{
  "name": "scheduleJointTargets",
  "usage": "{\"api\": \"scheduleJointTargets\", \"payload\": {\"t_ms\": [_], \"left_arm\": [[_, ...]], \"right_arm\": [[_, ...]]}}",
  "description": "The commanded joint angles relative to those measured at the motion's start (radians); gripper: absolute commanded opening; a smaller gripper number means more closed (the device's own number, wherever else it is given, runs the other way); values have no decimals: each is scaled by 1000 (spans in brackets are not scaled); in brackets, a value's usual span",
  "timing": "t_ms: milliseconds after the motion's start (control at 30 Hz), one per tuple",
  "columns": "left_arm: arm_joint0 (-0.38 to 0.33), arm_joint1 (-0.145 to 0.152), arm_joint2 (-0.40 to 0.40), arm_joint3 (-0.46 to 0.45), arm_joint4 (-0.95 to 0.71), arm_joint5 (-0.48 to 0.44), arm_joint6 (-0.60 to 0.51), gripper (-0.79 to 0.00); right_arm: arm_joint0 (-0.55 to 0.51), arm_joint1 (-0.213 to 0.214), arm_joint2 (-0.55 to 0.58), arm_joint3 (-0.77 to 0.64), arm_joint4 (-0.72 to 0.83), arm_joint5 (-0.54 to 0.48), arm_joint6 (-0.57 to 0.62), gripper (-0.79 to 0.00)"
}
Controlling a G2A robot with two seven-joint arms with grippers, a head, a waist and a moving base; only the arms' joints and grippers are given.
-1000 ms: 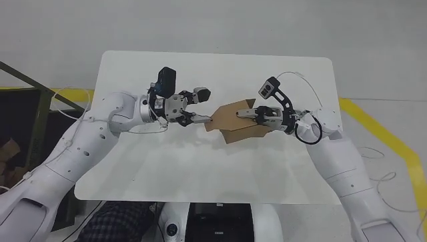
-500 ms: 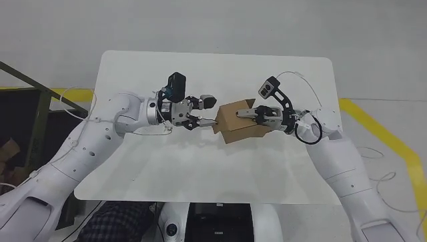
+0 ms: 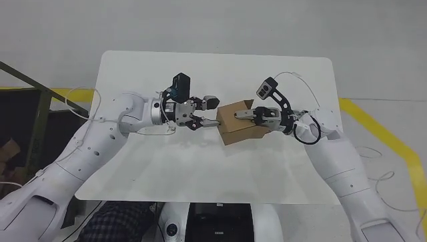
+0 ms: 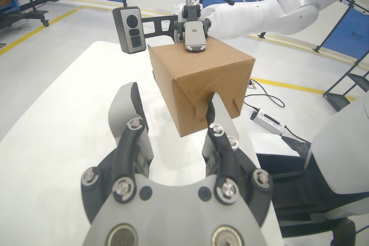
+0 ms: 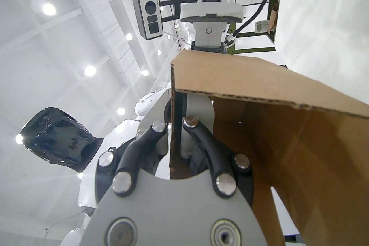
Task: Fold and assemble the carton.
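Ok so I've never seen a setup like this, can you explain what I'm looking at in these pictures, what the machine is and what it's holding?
This is a two-armed robot, and each arm ends in a two-fingered tool. One picture looks down from a camera above the arms onto a white table. The other two come from cameras on the wrists, so each shows its own tool up close. The only thing being handled is a brown cardboard carton, partly folded into a box. The right tool is shut on a cardboard wall at the carton's open end. The left tool is open at the opposite end, with one finger against the folded end flap.
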State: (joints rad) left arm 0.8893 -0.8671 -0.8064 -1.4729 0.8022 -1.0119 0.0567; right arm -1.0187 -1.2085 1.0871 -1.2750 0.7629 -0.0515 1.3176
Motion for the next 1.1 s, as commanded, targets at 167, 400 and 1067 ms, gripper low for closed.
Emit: {"api": "scheduleJointTargets", "payload": {"t_ms": [167,400,1067], "left_arm": [[-4,-14,5,1,6,0,-11,-376],[-6,-26,3,-1,13,0,-26,-376],[-8,-54,-13,-4,0,0,-64,-366]], "right_arm": [[-3,1,2,-2,-1,2,0,-785],[-5,2,1,-7,-1,6,-5,-785],[1,0,-9,-1,4,12,-5,-785]]}}
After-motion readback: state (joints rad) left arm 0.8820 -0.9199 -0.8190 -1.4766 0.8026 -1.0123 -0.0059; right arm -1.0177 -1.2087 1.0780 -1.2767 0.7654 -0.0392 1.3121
